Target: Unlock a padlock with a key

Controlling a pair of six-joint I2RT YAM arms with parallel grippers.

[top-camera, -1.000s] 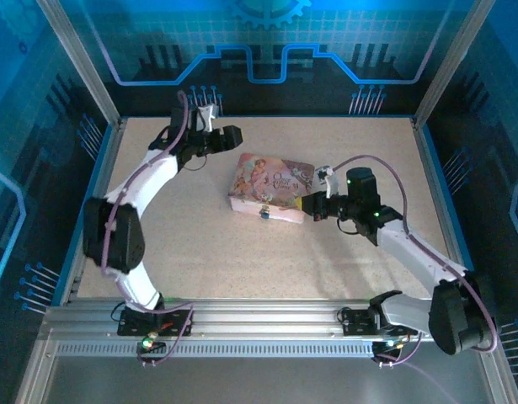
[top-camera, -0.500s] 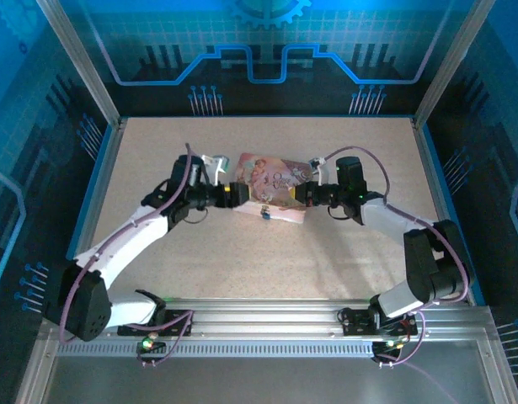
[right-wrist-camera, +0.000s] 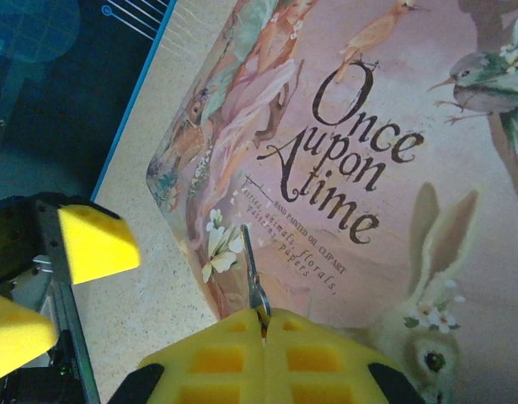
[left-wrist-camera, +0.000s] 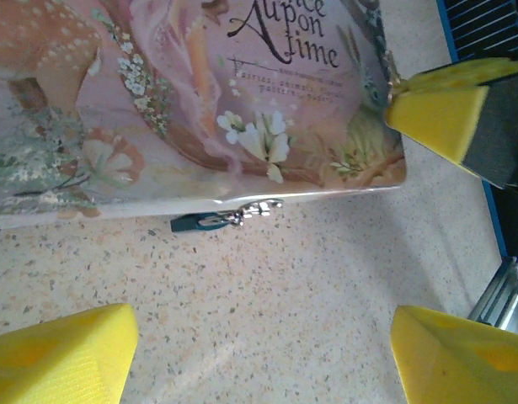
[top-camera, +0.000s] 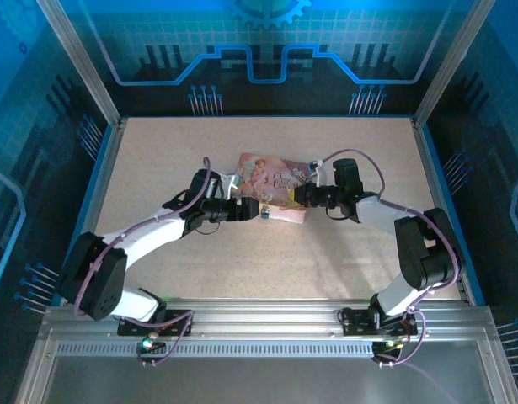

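The padlock [left-wrist-camera: 210, 222] hangs from the clasp on the front side of the pink tin [left-wrist-camera: 200, 101], its bluish body pointing left and its silvery shackle end meeting the tin's rim. The left gripper [left-wrist-camera: 259, 358] hovers just in front of it, its 2 yellow fingers [left-wrist-camera: 61, 353] spread wide apart and holding nothing. In the left wrist view the lock sits beyond the gap between them, nearer the left-hand finger. The right gripper [right-wrist-camera: 263, 328] has its 2 pads pressed together on the key [right-wrist-camera: 252, 269], a thin metal sliver that sticks out from the tips and lies over the tin's painted lid, beside the small print under "Once upon a time". From above, this gripper sits at the tin's right front corner, near the left gripper. The key is over the lid rather than at the lock, and the tin's front rim and corner stand between key and padlock.
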